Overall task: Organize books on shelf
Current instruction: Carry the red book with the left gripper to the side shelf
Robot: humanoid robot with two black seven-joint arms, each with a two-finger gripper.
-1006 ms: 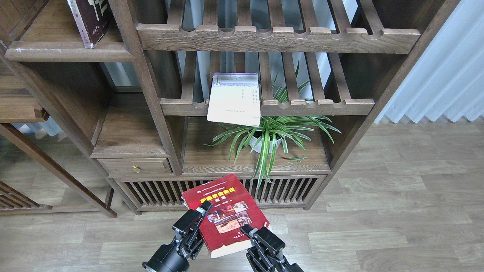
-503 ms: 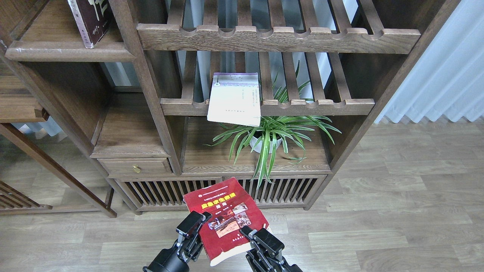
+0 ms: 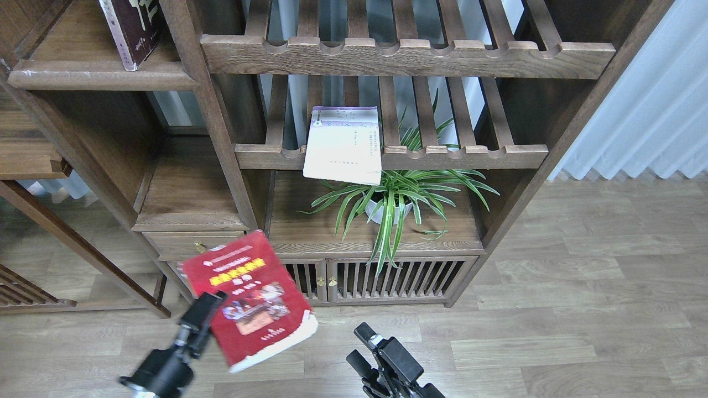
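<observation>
My left gripper (image 3: 206, 310) is shut on the left edge of the red book (image 3: 251, 301) with a yellow title and photos, and holds it tilted in the air in front of the low cabinet's left side. My right gripper (image 3: 359, 348) is open and empty at the bottom centre, to the right of the book and apart from it. The dark maroon book (image 3: 133, 27) stands on the solid dark-brown shelf (image 3: 99, 76) at the top left. The pale white-lavender book (image 3: 344, 145) lies on the middle slatted rack and overhangs its front rail.
A potted spider plant (image 3: 394, 202) stands on the cabinet top under the slatted rack (image 3: 470, 156). A small drawer (image 3: 193, 246) and slatted cabinet doors (image 3: 387, 279) are low down. A white curtain (image 3: 647, 110) hangs at the right. The wood floor (image 3: 553, 331) lies in front.
My left gripper has swung the red book to the left. My right gripper has let go of the book and now stands open, apart from it.
</observation>
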